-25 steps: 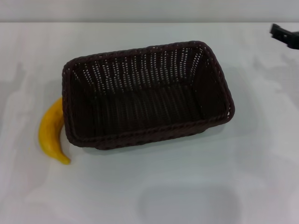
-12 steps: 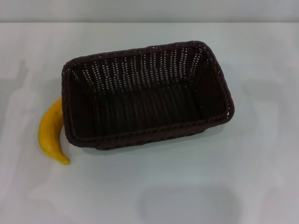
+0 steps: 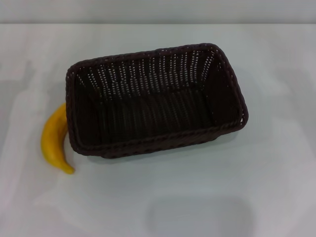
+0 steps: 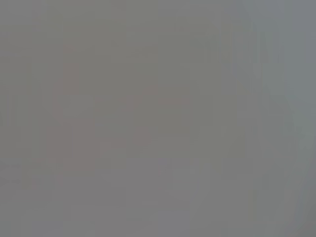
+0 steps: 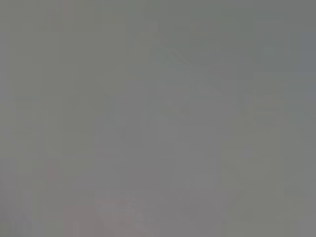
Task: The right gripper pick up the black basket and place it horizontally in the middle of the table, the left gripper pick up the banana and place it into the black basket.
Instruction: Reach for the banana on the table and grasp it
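Seen from the head camera, a white table fills almost the whole picture, with a paler strip of background along its far edge. A large black basket of dark woven wicker sits upright on the table, roughly in the middle, with its long side running across the view and turned slightly, so that its right end lies a little farther from the robot than its left end. The basket is open at the top, and its inside holds nothing; small gaps of light show through its far wall. A yellow banana lies flat on the table just outside the basket's left end, its upper tip tucked against or under the basket's rim and its lower tip curving toward the basket's near left corner. Neither the left gripper nor the right gripper appears in this view, so their opening and whatever they may hold cannot be told. The left wrist camera shows only a flat, even grey field with no recognisable shapes. The right wrist camera likewise shows a featureless grey field.
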### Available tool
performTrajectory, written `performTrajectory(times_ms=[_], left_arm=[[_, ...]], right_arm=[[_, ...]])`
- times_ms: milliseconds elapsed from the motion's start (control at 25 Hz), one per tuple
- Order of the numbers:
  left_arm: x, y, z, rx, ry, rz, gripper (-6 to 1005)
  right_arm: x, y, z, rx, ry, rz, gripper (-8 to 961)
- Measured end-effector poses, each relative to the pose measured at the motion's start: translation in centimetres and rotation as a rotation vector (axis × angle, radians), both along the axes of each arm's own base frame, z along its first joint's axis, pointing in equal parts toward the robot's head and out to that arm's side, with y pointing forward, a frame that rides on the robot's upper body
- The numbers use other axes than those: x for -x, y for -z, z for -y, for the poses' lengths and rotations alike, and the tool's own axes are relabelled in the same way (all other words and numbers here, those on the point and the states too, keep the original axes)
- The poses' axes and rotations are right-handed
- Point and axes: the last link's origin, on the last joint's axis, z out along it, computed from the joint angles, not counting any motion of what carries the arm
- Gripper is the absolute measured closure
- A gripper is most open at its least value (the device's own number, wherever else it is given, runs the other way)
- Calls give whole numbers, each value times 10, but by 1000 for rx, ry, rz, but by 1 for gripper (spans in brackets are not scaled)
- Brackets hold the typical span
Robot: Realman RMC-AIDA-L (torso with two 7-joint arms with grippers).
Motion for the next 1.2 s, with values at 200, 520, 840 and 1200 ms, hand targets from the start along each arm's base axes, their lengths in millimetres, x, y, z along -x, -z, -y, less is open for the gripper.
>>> performTrajectory(times_ms=[200, 520, 840, 1200], left_arm=[[-4, -1, 1, -6, 30, -8, 120], [-14, -4, 8, -46, 105, -48, 120], [-16, -5, 8, -53, 117, -51, 121], [-26, -3, -7, 36, 120, -131, 121]], right_arm=[[4, 5, 17, -89, -147, 36, 83], [-17, -1, 33, -203, -96, -10, 83], [-26, -9, 35, -225, -52, -14, 84], [-28, -6, 35, -212, -38, -19, 84]])
